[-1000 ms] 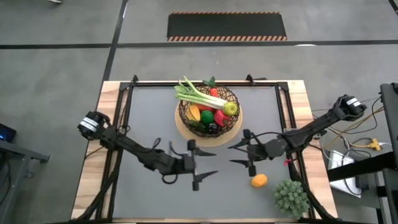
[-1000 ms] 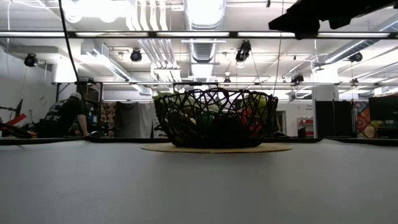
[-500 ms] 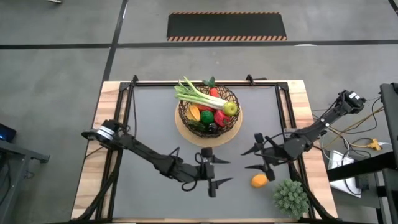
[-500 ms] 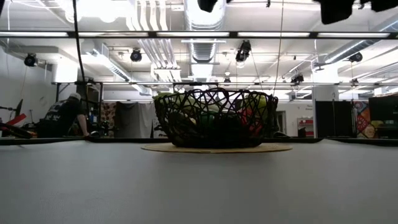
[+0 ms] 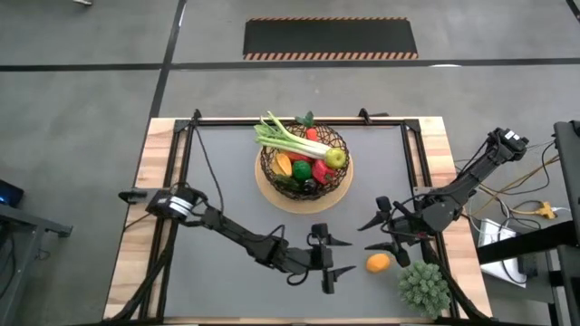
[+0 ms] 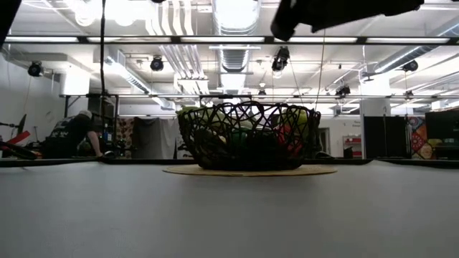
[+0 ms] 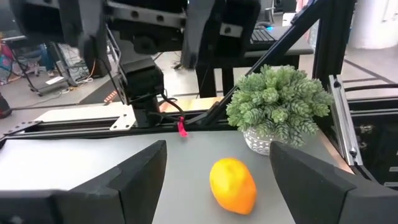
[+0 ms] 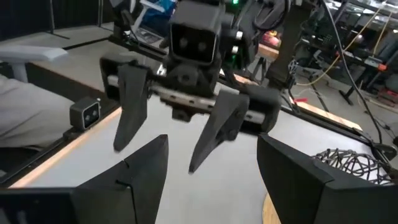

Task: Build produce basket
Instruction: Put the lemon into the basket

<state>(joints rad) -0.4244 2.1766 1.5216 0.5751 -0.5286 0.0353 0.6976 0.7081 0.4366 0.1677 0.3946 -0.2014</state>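
The basket (image 5: pixel 304 166) holds a leek (image 5: pixel 288 139), peppers and a green apple (image 5: pixel 336 159). In front of it, an orange (image 5: pixel 378 263) lies between the left end effector (image 5: pixel 332 257) and right end effector (image 5: pixel 381 234), both released and empty.

Overhead looks straight down, low camera level; both show the basket (image 5: pixel 304 163).

Fruit: an orange (image 7: pixel 233 185) lies on the grey table (image 7: pixel 74 165), between the two dark fingers (image 7: pixel 134 177) of the left gripper (image 7: pixel 217 186); jaws spread wide, touching nothing
Plant: spiky green bush (image 7: pixel 280 102) in a pale pot, just behind the orange
Beyond: dark arm and frame
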